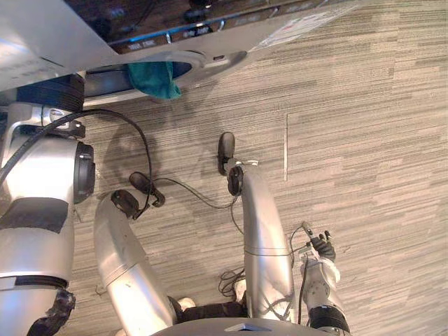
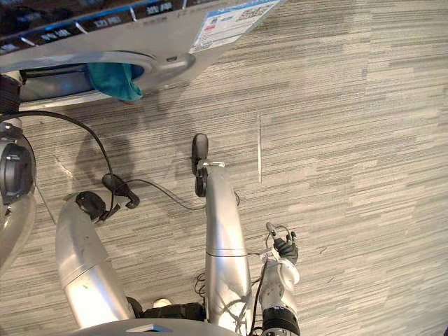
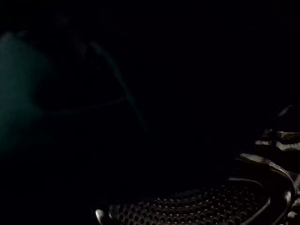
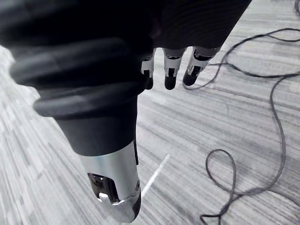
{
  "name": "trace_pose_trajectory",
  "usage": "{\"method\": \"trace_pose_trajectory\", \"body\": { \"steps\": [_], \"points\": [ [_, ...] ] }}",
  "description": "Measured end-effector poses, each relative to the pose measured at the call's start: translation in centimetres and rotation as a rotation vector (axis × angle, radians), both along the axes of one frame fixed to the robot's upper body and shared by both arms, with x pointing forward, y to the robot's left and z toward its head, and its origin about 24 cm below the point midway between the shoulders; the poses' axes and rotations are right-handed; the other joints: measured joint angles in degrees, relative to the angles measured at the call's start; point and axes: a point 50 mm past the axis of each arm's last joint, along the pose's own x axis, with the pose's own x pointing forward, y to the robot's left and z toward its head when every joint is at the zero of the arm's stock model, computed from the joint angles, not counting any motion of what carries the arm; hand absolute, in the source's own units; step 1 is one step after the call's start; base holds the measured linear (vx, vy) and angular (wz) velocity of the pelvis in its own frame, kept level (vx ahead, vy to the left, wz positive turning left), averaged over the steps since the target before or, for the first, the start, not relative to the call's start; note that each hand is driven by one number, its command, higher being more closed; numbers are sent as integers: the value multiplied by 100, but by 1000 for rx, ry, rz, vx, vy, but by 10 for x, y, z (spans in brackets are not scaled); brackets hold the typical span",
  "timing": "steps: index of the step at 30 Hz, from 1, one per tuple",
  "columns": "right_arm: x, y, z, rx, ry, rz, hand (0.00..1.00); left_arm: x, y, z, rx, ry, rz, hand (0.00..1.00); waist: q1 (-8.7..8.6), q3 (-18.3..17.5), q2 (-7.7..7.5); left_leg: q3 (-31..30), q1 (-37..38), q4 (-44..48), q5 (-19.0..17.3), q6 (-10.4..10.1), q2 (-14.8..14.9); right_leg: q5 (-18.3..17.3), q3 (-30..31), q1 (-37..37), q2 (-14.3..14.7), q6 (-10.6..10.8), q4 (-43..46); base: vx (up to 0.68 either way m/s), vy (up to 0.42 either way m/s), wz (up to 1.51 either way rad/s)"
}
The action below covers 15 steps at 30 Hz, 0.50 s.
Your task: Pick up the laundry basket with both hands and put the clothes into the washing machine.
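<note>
Teal cloth hung from washing machine door opening, left hand inside dark drum, grasp impossible to tell, right hand released, empty, above carpet floor

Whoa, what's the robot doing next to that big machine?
The robot stands at a silver-grey washing machine on a striped grey carpet floor. A teal cloth hangs out of the machine's opening. The left robot hand reaches into that opening beside the cloth, and its wrist view looks into the dark, perforated metal drum. The right robot hand hangs open at the robot's side, holding nothing.
</note>
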Motion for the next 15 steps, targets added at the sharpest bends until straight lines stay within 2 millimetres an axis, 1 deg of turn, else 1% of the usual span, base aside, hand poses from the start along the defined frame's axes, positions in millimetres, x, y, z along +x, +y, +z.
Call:
{"method": "trace_pose_trajectory", "body": {
  "steps": [1, 2, 3, 4, 6, 7, 8, 9, 10, 11, 12, 13, 14, 15],
  "points": [
    [-4, -4, 0, -3, -3, -25, 0, -4, 3, 2, 68, 12, 127, 100, -2, -3, -10, -12, -11, 13, 2, 3, 1, 3, -3, -6, 0, -5, 43, 0, 0, 0],
    [-7, -7, -1, -7, -2, -40, 0, -6, 3, 3, 109, 18, 202, 100, 2, -3, -10, -21, -23, 26, 2, 4, 1, 3, -4, -14, -1, -5, 58, 0, 0, 0],
    [-14, -12, -2, -19, 2, -66, 0, -11, 3, 8, 207, 17, 346, 100, 2, -5, -13, -69, -89, 68, 2, 4, 2, 4, -10, -57, 0, -7, 93, 0, 0, 0],
    [-21, -18, -3, -24, -3, -106, 0, -21, 0, 15, 383, -5, 573, 100, -15, -6, -16, -114, -161, 108, 1, 5, 4, 8, -20, -107, 1, -14, 128, -35, -2, -2],
    [-31, -23, -5, -25, -2, -149, 0, -29, -7, 20, 600, -54, 836, 100, -20, -6, -16, -158, -238, 153, 1, 6, 21, 17, -41, -157, 12, -29, 149, -38, -4, -2],
    [-34, -24, -6, -26, -1, -156, 0, -30, -9, 19, 674, -59, 938, 100, -19, -6, -16, -166, -250, 163, 0, 6, 28, 19, -47, -161, 13, -31, 153, -41, -4, -1],
    [-37, -25, -7, -22, -9, -168, 0, -30, -16, 15, 861, -84, 1139, 100, -16, -10, -23, -175, -260, 166, 0, 6, 31, 24, -54, -161, 13, -39, 148, -41, -2, 0],
    [-37, -26, -8, -5, -24, -175, 0, -30, -27, 10, 1098, -151, 1344, 100, 2, -11, -24, -171, -261, 169, -1, 10, 31, 31, -53, -161, 11, -46, 139, -40, 0, -1],
    [-35, -26, -8, -4, -29, -175, 0, -30, -32, 9, 1194, -197, 1424, 100, 11, -11, -24, -168, -261, 170, -2, 12, 31, 39, -52, -160, 11, -49, 132, -41, 3, -2],
    [-32, -27, -8, 20, -54, -182, 0, -29, -39, 7, 1354, -242, 1518, 100, 19, -12, -25, -166, -267, 170, 2, 20, 31, 62, -54, -159, 12, -54, 100, -47, 6, -3],
    [-28, -27, -6, 34, -82, -180, 0, -25, -40, 6, 1460, -233, 1562, 100, 15, -14, -28, -164, -275, 160, 14, 38, 32, 92, -60, -158, 12, -50, 50, -63, 8, -6],
    [-24, -27, -4, 36, -100, -172, 0, -21, -34, 6, 1528, -181, 1621, 100, 5, -14, -29, -157, -275, 151, 20, 48, 40, 136, -66, -148, 23, -41, 1, -72, 9, -7],
    [-21, -27, -4, 34, -101, -161, 0, -19, -31, 7, 1544, -148, 1651, 100, 5, -14, -29, -152, -276, 146, 22, 51, 48, 159, -63, -145, 40, -36, -32, -63, 7, -16],
    [-19, -27, -4, 35, -105, -151, 0, -16, -21, 7, 1546, -62, 1673, 100, 14, -15, -30, -145, -275, 138, 30, 61, 94, 221, -61, -123, 91, -40, -115, -52, 5, -15]
  ]
}}
